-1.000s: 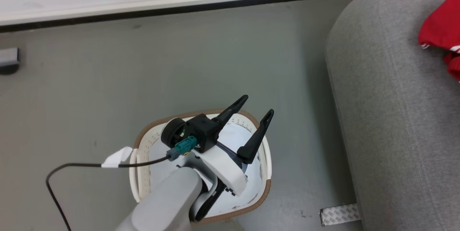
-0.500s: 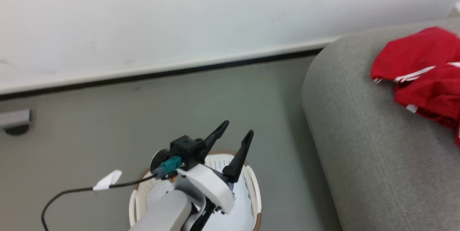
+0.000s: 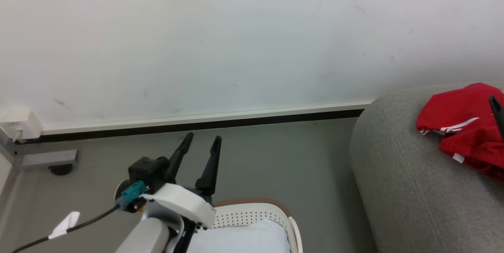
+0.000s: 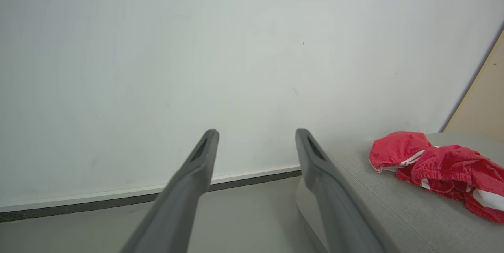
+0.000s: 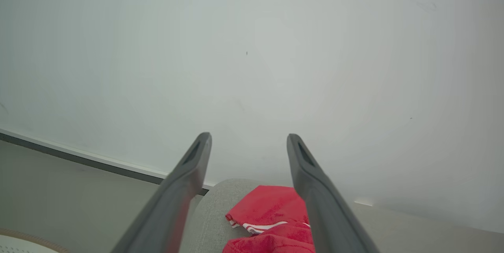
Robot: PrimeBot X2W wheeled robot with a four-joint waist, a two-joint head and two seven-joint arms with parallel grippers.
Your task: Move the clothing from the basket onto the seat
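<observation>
1. Two grippers are both spread wide with nothing between their fingers. The left gripper (image 3: 203, 137) hangs over the left side of the basket (image 3: 256, 202), fingers pointing toward the white wall (image 3: 236, 40). The right gripper (image 5: 249, 135) hangs above the seat (image 3: 393, 174), apart from the cloth below it.
2. The basket stands on the grey floor (image 3: 275, 158) beside the seat, not touching it. Its far rim shows at the bottom edge of the head view.
3. Pale fabric (image 3: 244, 239) lies inside the basket; it may be a garment or a lining, I cannot tell which.
4. A red garment (image 3: 456, 119) with white stripes lies crumpled on top of the seat, near its rounded corner by the wall.
5. A dark cable (image 3: 90, 221) carrying a white tag (image 3: 65, 224) runs from the left wrist.
</observation>
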